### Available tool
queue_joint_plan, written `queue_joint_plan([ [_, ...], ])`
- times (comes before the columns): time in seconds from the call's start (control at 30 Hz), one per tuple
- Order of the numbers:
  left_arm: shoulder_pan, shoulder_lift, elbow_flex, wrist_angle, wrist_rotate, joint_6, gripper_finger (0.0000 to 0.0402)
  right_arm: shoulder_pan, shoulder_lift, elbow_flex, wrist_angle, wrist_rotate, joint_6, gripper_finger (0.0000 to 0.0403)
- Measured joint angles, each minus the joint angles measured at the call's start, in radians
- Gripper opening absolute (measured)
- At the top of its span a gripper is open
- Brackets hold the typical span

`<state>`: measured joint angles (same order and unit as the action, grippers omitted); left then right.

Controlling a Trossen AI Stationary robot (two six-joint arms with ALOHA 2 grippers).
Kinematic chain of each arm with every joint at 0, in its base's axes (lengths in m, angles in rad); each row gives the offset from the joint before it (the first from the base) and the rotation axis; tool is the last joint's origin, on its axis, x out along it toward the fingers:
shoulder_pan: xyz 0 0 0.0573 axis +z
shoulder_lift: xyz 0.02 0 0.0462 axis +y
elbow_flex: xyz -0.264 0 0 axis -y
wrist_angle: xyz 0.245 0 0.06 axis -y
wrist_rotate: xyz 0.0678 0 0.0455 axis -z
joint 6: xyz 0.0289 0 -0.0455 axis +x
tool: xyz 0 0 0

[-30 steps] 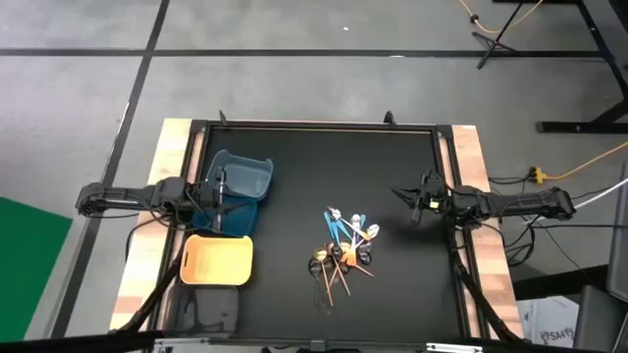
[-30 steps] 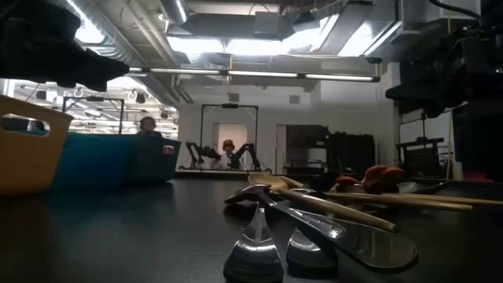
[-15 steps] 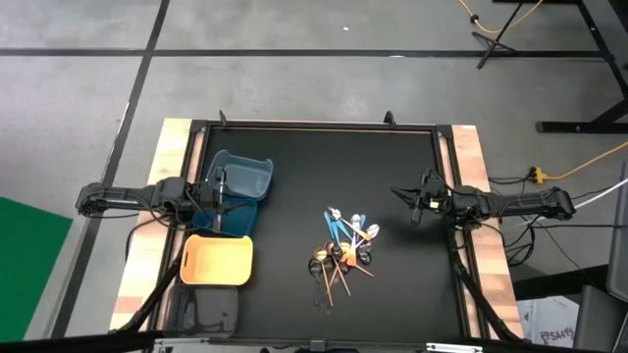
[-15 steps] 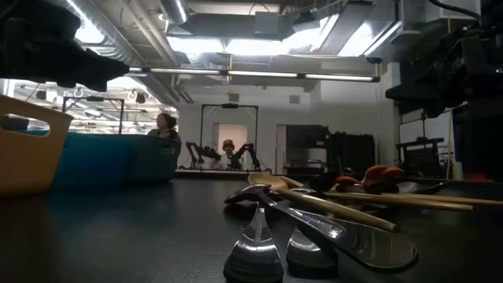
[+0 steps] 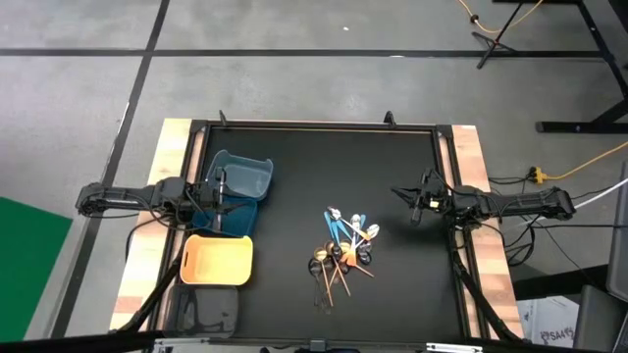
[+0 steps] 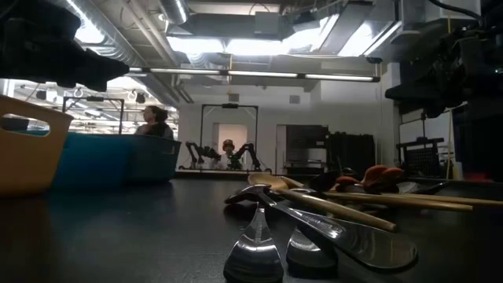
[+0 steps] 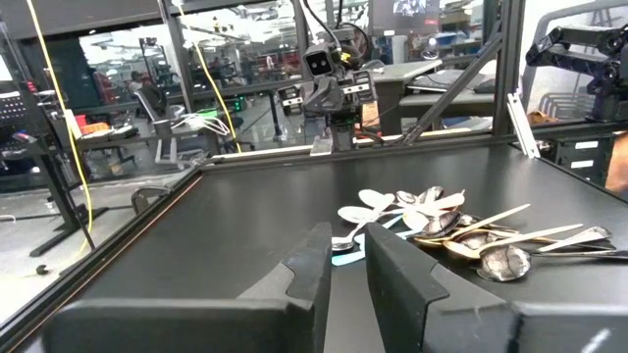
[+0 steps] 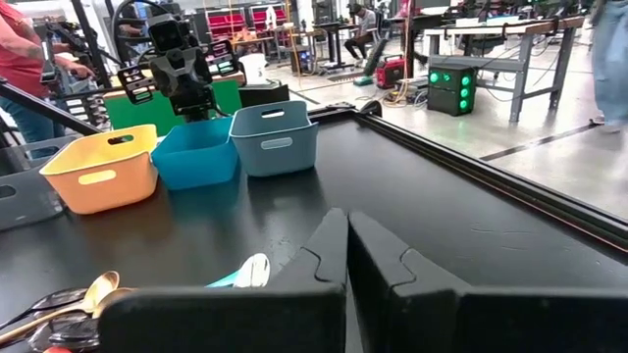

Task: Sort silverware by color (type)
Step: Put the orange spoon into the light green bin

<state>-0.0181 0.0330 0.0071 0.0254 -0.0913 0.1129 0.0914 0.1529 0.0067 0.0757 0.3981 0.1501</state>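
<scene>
The silverware (image 5: 344, 249) lies in a loose heap on the black table, right of centre. It holds light blue, orange-handled, black and gold pieces that cross one another. The heap also shows in the low view (image 6: 314, 212), the left wrist view (image 7: 442, 224) and the right wrist view (image 8: 69, 294). My left gripper (image 5: 224, 189) is slightly open and empty, hovering over the bins at the table's left. My right gripper (image 5: 414, 206) is shut and empty near the table's right edge, to the right of the heap and a little farther back.
Along the table's left side stand a grey-blue bin (image 5: 243, 175), a blue bin (image 5: 234, 216), a yellow bin (image 5: 218, 260) and a grey bin (image 5: 211, 309). A raised frame (image 5: 314, 126) borders the table. Bare table lies between bins and heap. A person (image 6: 153, 122) stands in the room behind.
Both arms and the silverware have kept still. Only the person in the room behind the table has shifted place.
</scene>
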Motion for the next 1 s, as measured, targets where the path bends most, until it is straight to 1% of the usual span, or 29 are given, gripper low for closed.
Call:
queue_joint_plan([
  [0.63, 0.000, 0.000, 0.000, 0.000, -0.002, 0.001, 0.0060, 0.000, 0.000, 0.000, 0.001, 0.001, 0.000, 0.0003],
  [0.77, 0.000, 0.000, 0.000, 0.000, -0.002, 0.001, 0.0060, 0.000, 0.000, 0.000, 0.011, -0.026, 0.001, 0.0004],
  [0.87, 0.000, 0.000, 0.000, 0.000, -0.002, 0.001, 0.0060, 0.000, 0.000, 0.000, 0.041, -0.059, 0.001, 0.0022],
  [1.0, 0.000, 0.000, 0.000, 0.000, -0.003, 0.001, 0.0060, 0.000, 0.000, 0.000, 0.089, -0.066, 0.003, 0.0076],
])
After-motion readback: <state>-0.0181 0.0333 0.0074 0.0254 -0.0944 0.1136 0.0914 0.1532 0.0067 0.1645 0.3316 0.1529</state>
